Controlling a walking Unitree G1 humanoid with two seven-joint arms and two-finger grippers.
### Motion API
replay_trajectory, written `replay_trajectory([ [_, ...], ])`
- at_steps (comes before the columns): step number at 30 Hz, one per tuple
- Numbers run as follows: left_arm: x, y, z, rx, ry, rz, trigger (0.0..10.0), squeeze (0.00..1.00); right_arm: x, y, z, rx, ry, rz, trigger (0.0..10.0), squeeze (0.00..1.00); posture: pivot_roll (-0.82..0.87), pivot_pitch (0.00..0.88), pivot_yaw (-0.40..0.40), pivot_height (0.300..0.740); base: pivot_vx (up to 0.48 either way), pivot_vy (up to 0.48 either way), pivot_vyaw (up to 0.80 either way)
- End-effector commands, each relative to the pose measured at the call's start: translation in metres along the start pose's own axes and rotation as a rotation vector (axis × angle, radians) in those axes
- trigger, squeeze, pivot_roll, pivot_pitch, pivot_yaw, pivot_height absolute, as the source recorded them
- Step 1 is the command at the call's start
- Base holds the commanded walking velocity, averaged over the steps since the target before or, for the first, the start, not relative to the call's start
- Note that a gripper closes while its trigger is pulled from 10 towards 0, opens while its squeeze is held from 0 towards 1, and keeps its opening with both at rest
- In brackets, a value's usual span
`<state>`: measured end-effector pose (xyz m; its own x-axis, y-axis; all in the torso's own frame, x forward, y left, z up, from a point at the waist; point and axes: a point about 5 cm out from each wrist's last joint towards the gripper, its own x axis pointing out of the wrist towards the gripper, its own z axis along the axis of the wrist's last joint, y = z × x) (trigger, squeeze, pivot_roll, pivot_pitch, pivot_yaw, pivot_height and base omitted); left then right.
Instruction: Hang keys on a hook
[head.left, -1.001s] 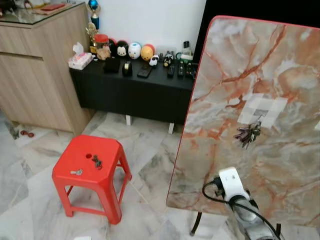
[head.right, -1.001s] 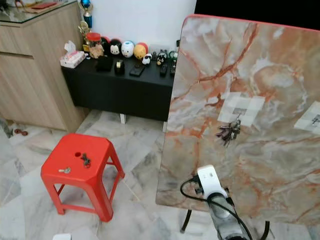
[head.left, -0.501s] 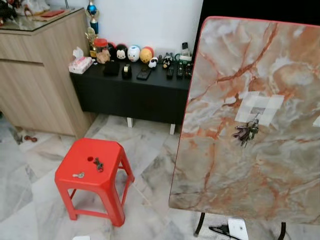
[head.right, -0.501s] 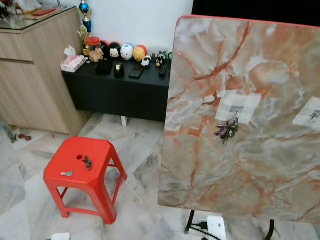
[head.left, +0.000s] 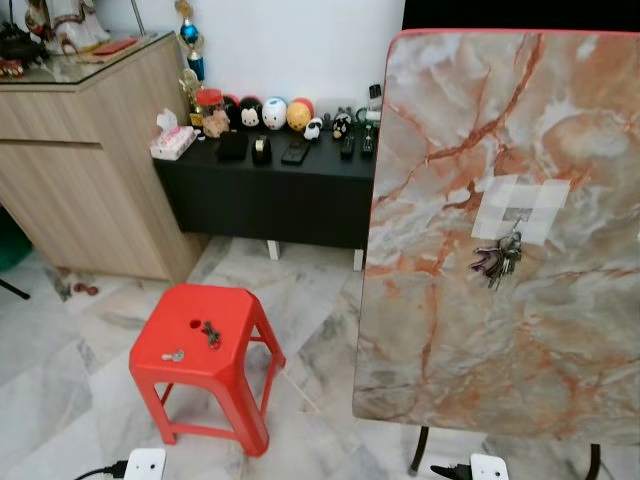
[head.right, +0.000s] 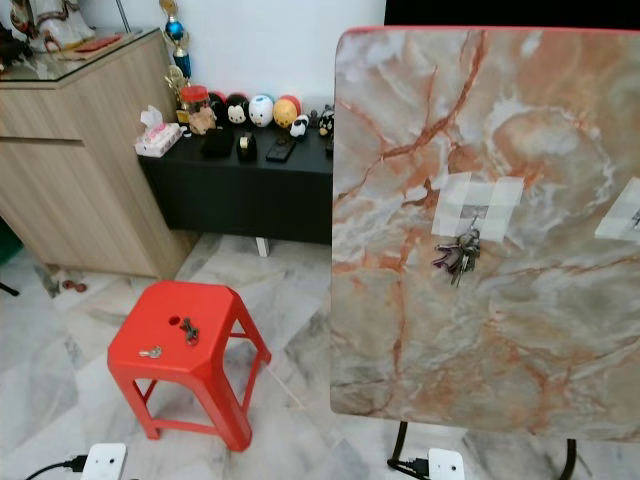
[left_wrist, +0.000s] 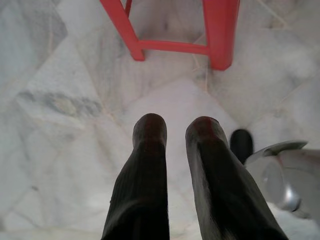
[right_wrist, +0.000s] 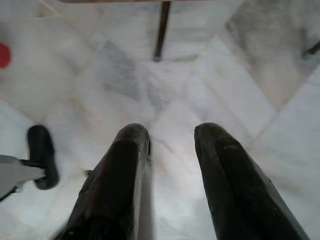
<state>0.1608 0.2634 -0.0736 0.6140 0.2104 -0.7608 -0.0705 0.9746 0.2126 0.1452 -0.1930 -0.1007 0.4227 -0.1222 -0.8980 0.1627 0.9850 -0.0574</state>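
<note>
While one bunch of keys (head.left: 497, 262) hangs from the taped hook (head.left: 514, 216) on the marble board (head.left: 520, 330), loose keys (head.left: 209, 333) wait on the red stool (head.left: 205, 355) beside it; left gripper (left_wrist: 176, 131) and right gripper (right_wrist: 172, 136) dangle empty, fingers apart, over the floor.

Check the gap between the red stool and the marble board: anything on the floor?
Bare marble floor between the red stool and the marble board, per the left eye view.
</note>
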Motion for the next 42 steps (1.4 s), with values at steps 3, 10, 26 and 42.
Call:
replay_trajectory([
  [3, 0.001, 0.004, 0.002, 0.003, 0.017, -0.002, 10.0, 0.0, 0.0, 0.004, 0.003, -0.015, -0.008, 0.004, 10.0, 0.0, 0.14, 0.0, 0.048, 0.74, 0.0, 0.0, 0.0],
  [10, 0.001, -0.004, -0.001, 0.005, 0.032, -0.029, 10.0, 0.0, 0.0, -0.007, 0.0, -0.01, -0.01, -0.015, 10.0, 0.0, 0.15, 0.0, 0.025, 0.74, 0.0, 0.0, 0.0],
  [26, -0.01, -0.02, -0.038, -0.01, 0.13, -0.043, 10.0, 0.0, -0.002, -0.018, -0.007, -0.036, -0.001, -0.032, 10.0, 0.0, 0.15, 0.0, 0.005, 0.74, 0.0, 0.219, 0.0],
  [42, -0.02, -0.002, -0.058, -0.048, 0.161, -0.018, 10.0, 0.0, -0.002, -0.023, -0.006, -0.023, 0.001, -0.04, 10.0, 0.0, 0.16, 0.0, -0.022, 0.74, 0.0, 0.406, 0.0],
])
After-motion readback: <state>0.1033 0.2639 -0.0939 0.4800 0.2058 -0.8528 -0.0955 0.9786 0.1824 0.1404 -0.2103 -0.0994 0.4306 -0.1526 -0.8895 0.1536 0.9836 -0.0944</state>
